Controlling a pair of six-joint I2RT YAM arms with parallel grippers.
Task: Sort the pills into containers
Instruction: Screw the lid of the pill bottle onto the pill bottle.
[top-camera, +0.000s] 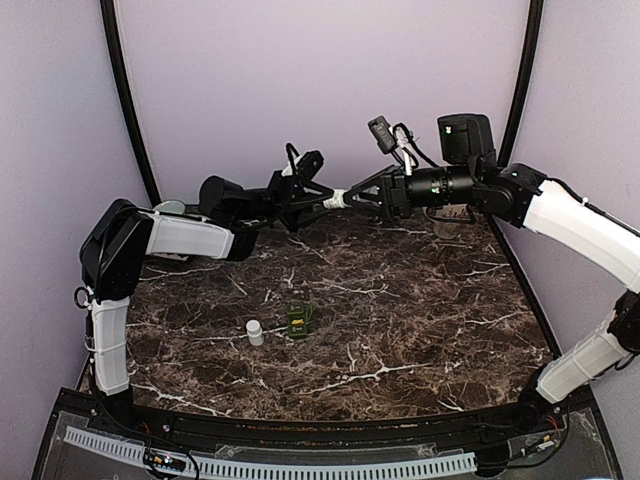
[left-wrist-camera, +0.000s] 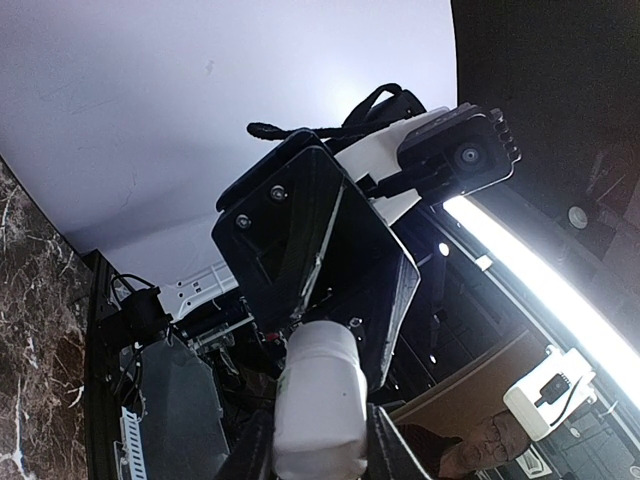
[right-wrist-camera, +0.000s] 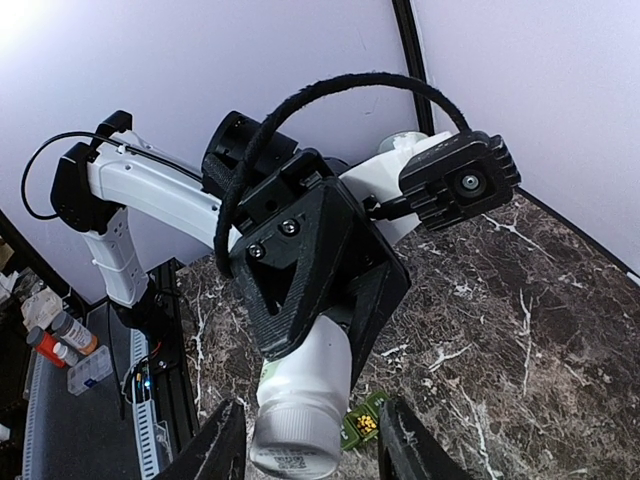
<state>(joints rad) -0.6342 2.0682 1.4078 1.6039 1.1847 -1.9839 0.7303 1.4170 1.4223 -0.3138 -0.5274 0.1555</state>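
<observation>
Left tool (left-wrist-camera: 318, 455) is clamping the bottle (left-wrist-camera: 318, 390) in mid-air. Right tool (right-wrist-camera: 305, 450) is straddling its free end, about half open. Probably uncapping is underway, so the right tool needs closing squarely next. The containers (top-camera: 299, 318) are sitting below on the bench (top-camera: 430, 310).

Dark marble table (top-camera: 420, 330); pale lilac walls (top-camera: 250, 80).

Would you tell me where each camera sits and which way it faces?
Top: above and behind, looking down at the table; left arm and right arm meet at a bottle.
Left wrist: faces the right arm past the bottle; own jaws at the bottom.
Right wrist: faces the left arm and table; own jaws flank the bottle.
All three share the bottle.
</observation>
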